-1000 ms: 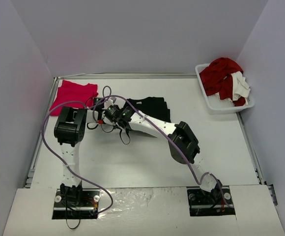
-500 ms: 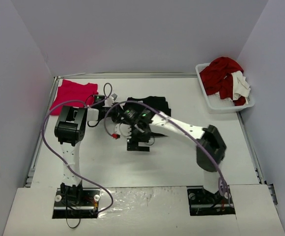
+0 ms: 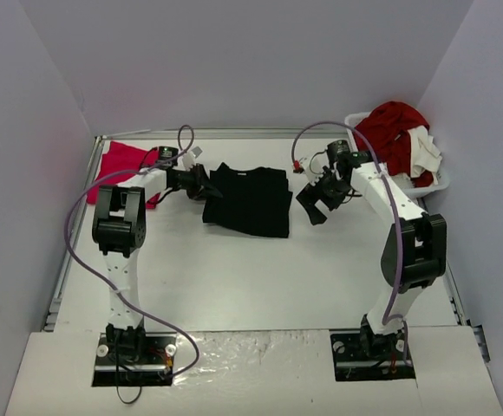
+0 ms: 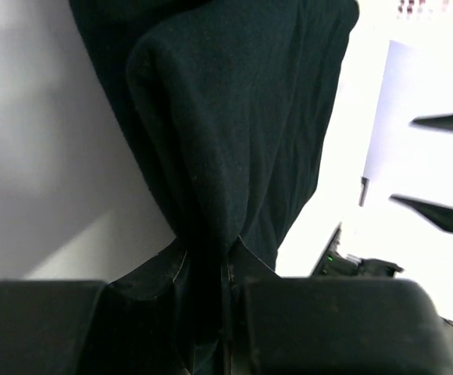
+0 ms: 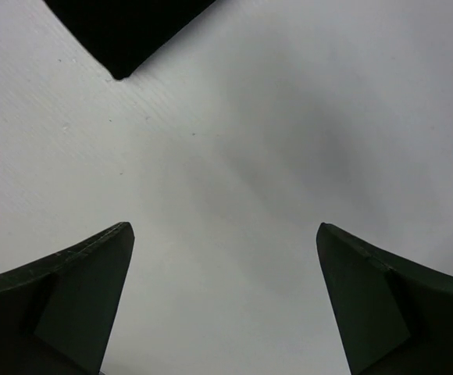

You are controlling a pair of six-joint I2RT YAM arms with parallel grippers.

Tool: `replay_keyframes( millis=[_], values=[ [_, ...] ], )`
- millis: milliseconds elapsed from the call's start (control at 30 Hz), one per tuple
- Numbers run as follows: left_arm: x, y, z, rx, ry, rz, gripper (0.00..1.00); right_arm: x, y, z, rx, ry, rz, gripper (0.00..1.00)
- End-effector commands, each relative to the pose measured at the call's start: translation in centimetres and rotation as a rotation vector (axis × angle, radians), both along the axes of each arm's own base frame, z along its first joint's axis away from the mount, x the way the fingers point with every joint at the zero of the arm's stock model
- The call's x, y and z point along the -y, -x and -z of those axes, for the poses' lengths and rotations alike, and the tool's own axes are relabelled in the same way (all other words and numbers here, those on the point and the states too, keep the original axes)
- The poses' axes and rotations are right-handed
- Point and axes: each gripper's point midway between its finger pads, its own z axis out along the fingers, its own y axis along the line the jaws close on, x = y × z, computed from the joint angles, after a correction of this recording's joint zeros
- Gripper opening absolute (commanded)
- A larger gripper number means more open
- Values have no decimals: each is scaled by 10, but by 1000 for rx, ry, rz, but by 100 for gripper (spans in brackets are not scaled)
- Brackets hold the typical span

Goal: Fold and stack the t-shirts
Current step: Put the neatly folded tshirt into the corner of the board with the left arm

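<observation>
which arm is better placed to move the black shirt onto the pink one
Left. The left gripper is shut on the black t-shirt at its edge nearest the pink t-shirt; the right gripper is open, off the cloth.

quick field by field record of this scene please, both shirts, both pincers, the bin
black t-shirt: folded into a rough rectangle, mid table, left edge pinched
pink-red t-shirt: lying flat at the far left corner
left pincer: shut on the black t-shirt's edge
right pincer: open, empty, over bare table just right of the black t-shirt
bin: far right corner, heaped with red and white clothes
stack: not yet made, the two shirts lie apart
</observation>
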Motion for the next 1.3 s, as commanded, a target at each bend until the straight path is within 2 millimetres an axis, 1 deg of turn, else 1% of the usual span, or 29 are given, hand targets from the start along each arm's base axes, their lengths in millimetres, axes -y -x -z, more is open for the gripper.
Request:
replay_keyframes(
  millis=[0, 33, 67, 133, 167, 200, 233, 267, 300, 333, 367, 400, 433, 500, 533, 633, 667, 767, 800, 867, 900, 1033, 1100, 1233, 1267],
  values=[
    [-27, -22, -31, 109, -73, -18, 2, -13, 11, 20, -92, -56, -5, 100],
    [-33, -22, -30, 90, -101, -26, 2, -11, 11, 24, -106, -52, 5, 100],
    [-36, -34, -44, 153, -121, -21, 2, -9, 11, 27, -114, -51, 10, 100],
    [-42, -37, -49, 153, -157, -20, 2, -9, 14, 38, -150, -53, 9, 100],
    [-46, -48, -62, 209, -187, -24, 2, -9, 17, 43, -165, -50, 6, 100],
    [-49, -51, -62, 213, -203, -22, 2, -8, 18, 46, -173, -49, 3, 100],
    [-53, -47, -63, 181, -223, -16, 2, -7, 19, 48, -179, -49, 1, 100],
    [-58, -51, -62, 201, -262, -7, 2, -7, 20, 49, -184, -52, -2, 100],
    [-61, -60, -80, 254, -281, -6, 2, -7, 23, 51, -192, -59, -2, 100],
    [-65, -55, -69, 200, -315, 9, 2, -6, 24, 52, -196, -64, -3, 100],
    [-70, -57, -68, 221, -344, 30, 2, -7, 25, 53, -201, -68, -8, 100],
    [-73, -66, -86, 273, -368, 29, 2, -6, 25, 53, -202, -68, -5, 100],
    [-79, -59, -70, 202, -412, 42, 2, -6, 26, 55, -205, -69, -6, 100],
    [-85, -60, -71, 213, -463, 77, 2, -5, 27, 57, -213, -75, -3, 100],
    [-93, -63, -68, 221, -510, 69, 2, -5, 28, 58, -216, -76, -3, 100],
    [-105, -66, -68, 251, -589, 73, 2, -4, 30, 62, -232, -73, -4, 100],
    [-110, -67, -66, 280, -619, 101, 2, -4, 30, 64, -235, -72, -3, 100],
    [-121, -66, -70, 303, -687, 117, 2, -3, 31, 68, -248, -64, 0, 100],
    [-127, -66, -75, 315, -719, 111, 2, -2, 32, 69, -250, -62, 1, 100],
    [-134, -67, -82, 348, -757, 120, 2, -2, 33, 73, -263, -58, 3, 100],
    [-136, -66, -92, 373, -773, 116, 2, -1, 33, 73, -264, -58, 3, 100],
    [-152, -68, -114, 449, -873, 116, 2, 0, 35, 79, -282, -44, 4, 100],
    [-156, -67, -125, 476, -899, 109, 2, 0, 37, 82, -290, -40, 5, 100],
    [-165, -67, -138, 501, -930, 72, 2, 2, 38, 86, -299, -29, 6, 100],
    [-167, -65, -149, 521, -928, 48, 2, 3, 39, 87, -303, -24, 8, 100]
  ],
)
